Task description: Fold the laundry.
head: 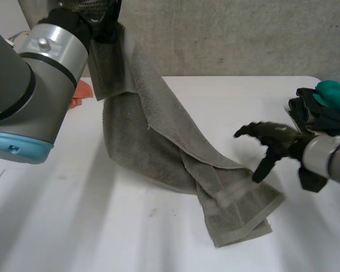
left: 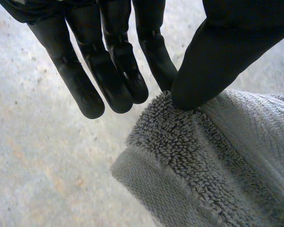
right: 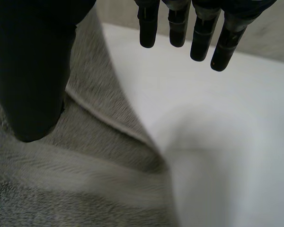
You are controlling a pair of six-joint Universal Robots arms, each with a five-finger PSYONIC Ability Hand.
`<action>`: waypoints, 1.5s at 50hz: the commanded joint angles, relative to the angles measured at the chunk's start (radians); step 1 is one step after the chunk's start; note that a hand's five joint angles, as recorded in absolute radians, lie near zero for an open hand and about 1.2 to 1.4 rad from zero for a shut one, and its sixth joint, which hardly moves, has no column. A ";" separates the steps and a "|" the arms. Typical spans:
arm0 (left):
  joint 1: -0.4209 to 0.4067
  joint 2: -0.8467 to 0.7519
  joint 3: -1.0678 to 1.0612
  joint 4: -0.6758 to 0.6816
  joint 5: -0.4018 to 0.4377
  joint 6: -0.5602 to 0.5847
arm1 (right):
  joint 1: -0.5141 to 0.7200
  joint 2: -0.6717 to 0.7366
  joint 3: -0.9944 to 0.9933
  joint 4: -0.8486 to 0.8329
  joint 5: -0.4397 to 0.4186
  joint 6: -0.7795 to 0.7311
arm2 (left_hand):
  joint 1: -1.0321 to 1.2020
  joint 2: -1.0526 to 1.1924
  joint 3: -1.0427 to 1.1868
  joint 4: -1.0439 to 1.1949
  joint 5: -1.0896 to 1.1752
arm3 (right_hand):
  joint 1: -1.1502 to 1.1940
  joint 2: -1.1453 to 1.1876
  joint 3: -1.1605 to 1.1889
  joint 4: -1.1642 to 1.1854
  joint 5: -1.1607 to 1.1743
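Now my left hand [left: 109, 71] pinches the towel's [head: 153, 130] end aloft so it drapes lengthwise, my right hand [head: 275, 139] hovering open beside its lower end.

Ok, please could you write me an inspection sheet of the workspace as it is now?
Surface: white table, faint marks.
Job's things: grey towel, one end lifted, other end bunched on the table.
Clutter: dark and teal clothes at the table's right edge; orange cloth at its far left.
Hands: left hand pinches the towel's edge between thumb and fingers; right hand open, beside the towel's lower end.
Cables: nothing seen.
Surroundings: grey wall behind the table.
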 commanded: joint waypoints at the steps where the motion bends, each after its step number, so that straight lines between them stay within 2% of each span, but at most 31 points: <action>1: -0.030 0.069 -0.002 0.002 0.000 -0.013 | 0.119 0.187 -0.102 -0.041 0.013 0.069 | 0.248 0.198 0.204 0.196 0.257 | -0.038 -0.058 -0.037 -0.061 -0.061; 7: -0.034 0.124 0.001 0.005 0.000 -0.033 | 0.169 0.286 -0.165 -0.090 0.016 0.106 | 0.248 0.198 0.204 0.196 0.257 | -0.037 -0.056 -0.036 -0.059 -0.060; 9: -0.034 0.135 -0.001 0.008 0.000 -0.042 | 0.180 0.308 -0.181 -0.098 0.017 0.115 | 0.248 0.198 0.204 0.196 0.257 | 0.063 0.043 0.064 0.040 0.040; 12: -0.024 0.152 -0.002 0.015 0.000 -0.056 | 0.185 0.337 -0.199 -0.096 0.008 0.125 | 0.248 0.198 0.204 0.196 0.257 | 0.818 0.799 0.820 0.796 0.795; 14: -0.017 0.160 -0.007 0.017 -0.001 -0.059 | 0.185 0.336 -0.199 -0.087 0.010 0.126 | 0.248 0.198 0.204 0.196 0.257 | 1.182 1.162 1.183 1.159 1.159; 19: 0.026 0.164 -0.039 0.020 -0.005 -0.052 | 0.153 0.250 -0.190 -0.070 0.003 0.098 | 0.248 0.198 0.204 0.196 0.257 | 1.184 1.164 1.185 1.161 1.161; 24: 0.111 0.166 -0.106 0.020 0.003 -0.053 | -0.002 0.063 -0.181 -0.027 -0.027 0.024 | 0.248 0.198 0.204 0.196 0.257 | 1.184 1.164 1.185 1.161 1.161; 28: 0.164 0.160 -0.183 0.011 0.006 -0.053 | -0.061 -0.077 -0.172 0.109 -0.079 -0.161 | 0.248 0.198 0.204 0.196 0.257 | 1.184 1.164 1.185 1.161 1.161; 29: 0.169 0.151 -0.198 0.009 0.006 -0.052 | -0.065 -0.112 -0.159 0.167 -0.098 -0.260 | 0.248 0.198 0.204 0.196 0.257 | 1.184 1.164 1.185 1.161 1.161; 33: 0.169 0.088 -0.283 0.002 0.022 -0.050 | -0.062 -0.207 -0.100 0.258 -0.110 -0.448 | 0.248 0.198 0.204 0.196 0.257 | 1.184 1.164 1.185 1.161 1.161; 35: 0.160 0.025 -0.318 0.002 0.032 -0.049 | -0.058 -0.229 -0.078 0.267 -0.098 -0.470 | 0.248 0.198 0.204 0.196 0.257 | 1.184 1.164 1.185 1.161 1.161; 39: 0.155 -0.055 -0.358 0.008 0.037 -0.064 | -0.039 -0.212 -0.046 0.258 -0.079 -0.451 | 0.205 0.155 0.160 0.153 0.214 | 1.184 1.164 1.185 1.161 1.161; 40: 0.152 -0.066 -0.364 0.008 0.038 -0.065 | -0.029 -0.197 -0.043 0.251 -0.072 -0.444 | -0.060 -0.110 -0.105 -0.112 -0.051 | 1.184 1.164 1.185 1.161 1.161; 41: 0.138 -0.086 -0.375 0.006 0.043 -0.068 | -0.001 -0.159 -0.043 0.226 -0.060 -0.425 | -0.487 -0.537 -0.532 -0.539 -0.478 | 1.184 1.164 1.185 1.161 1.161; 42: 0.128 -0.095 -0.383 0.008 0.046 -0.068 | 0.013 -0.143 -0.044 0.211 -0.052 -0.413 | -0.573 -0.622 -0.617 -0.625 -0.563 | 1.184 1.164 1.185 1.161 1.161; 46: 0.069 -0.106 -0.438 0.015 0.049 -0.070 | 0.064 -0.100 -0.044 0.133 0.019 -0.370 | -0.594 -0.644 -0.639 -0.646 -0.585 | 1.184 1.164 1.185 1.161 1.161; 49: 0.046 -0.057 -0.520 0.021 0.051 -0.068 | 0.077 -0.099 -0.032 0.090 0.078 -0.359 | -0.600 -0.650 -0.644 -0.652 -0.591 | 1.184 1.164 1.185 1.161 1.161; 54: 0.016 0.055 -0.655 0.032 0.051 -0.059 | 0.067 -0.094 -0.011 0.022 0.123 -0.353 | -0.597 -0.647 -0.642 -0.649 -0.588 | 1.184 1.164 1.185 1.161 1.161; 60: -0.032 0.037 -0.755 0.060 0.046 -0.047 | 0.068 -0.079 -0.003 -0.076 0.180 -0.303 | -0.588 -0.638 -0.633 -0.640 -0.579 | 1.184 1.164 1.185 1.161 1.161; 65: -0.027 0.003 -0.772 0.092 0.042 -0.035 | 0.070 -0.039 -0.003 -0.102 0.215 -0.302 | -0.582 -0.632 -0.627 -0.634 -0.573 | 1.184 1.164 1.185 1.161 1.161; 75: 0.009 -0.079 -0.769 0.169 0.042 0.017 | 0.073 -0.022 0.025 -0.107 0.215 -0.302 | -0.500 -0.550 -0.545 -0.552 -0.491 | 1.184 1.164 1.185 1.161 1.161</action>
